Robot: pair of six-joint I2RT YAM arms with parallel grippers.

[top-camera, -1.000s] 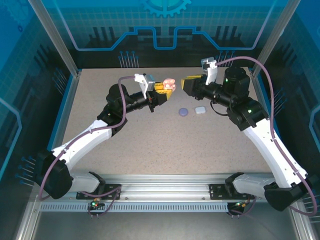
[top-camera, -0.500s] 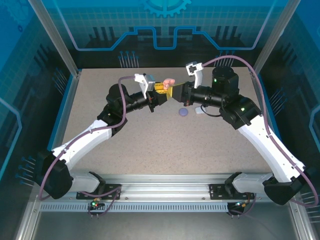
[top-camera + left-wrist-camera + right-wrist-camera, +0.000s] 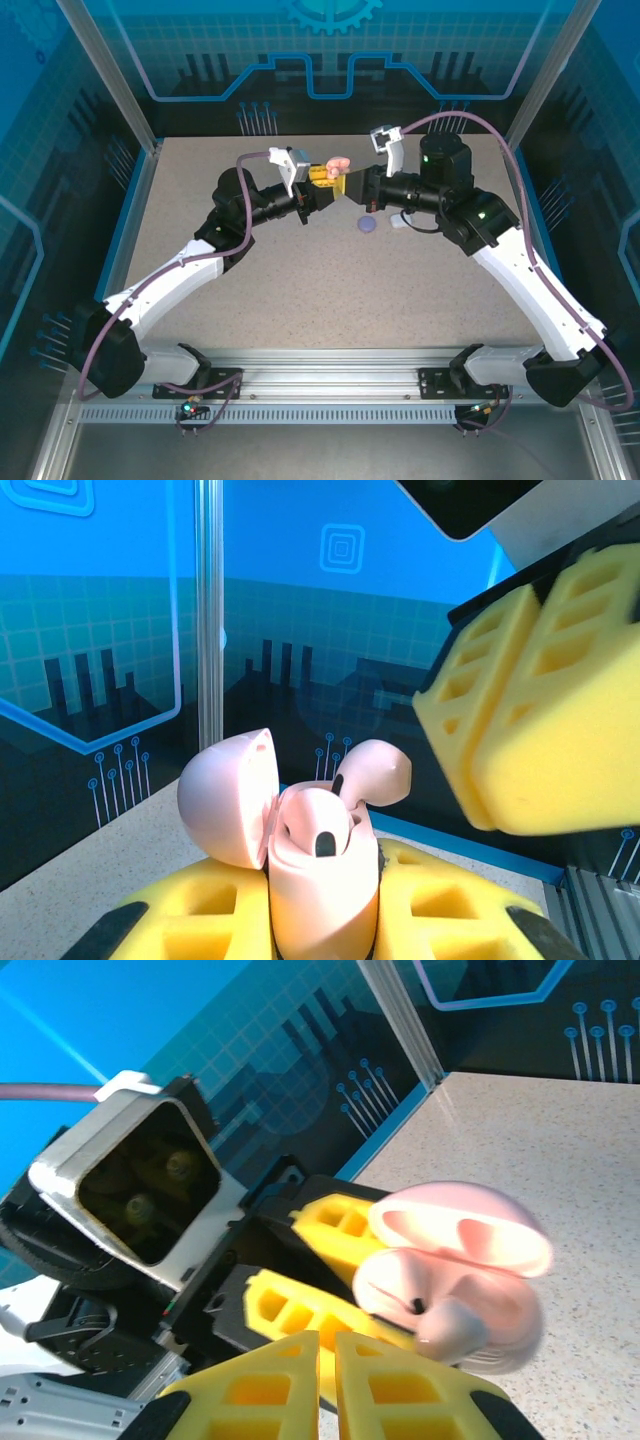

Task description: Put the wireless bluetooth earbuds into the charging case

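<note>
My left gripper is shut on the open pink charging case and holds it above the table, lid swung to the left. One pale pink earbud sits down in its well. A second pink earbud leans out of the other well, only partly in. My right gripper is just to the right of the case, jaws together with nothing between them. In the right wrist view the right gripper points at the case, with the tilted earbud close above its right pad.
A purple case lies on the speckled table below the two grippers. A white case beside it is partly hidden by my right arm. Frame posts and blue panels close in the back and sides.
My right arm has swung left, bringing its gripper up against the pink case, and its jaws have closed. The left gripper and the case have stayed put.
</note>
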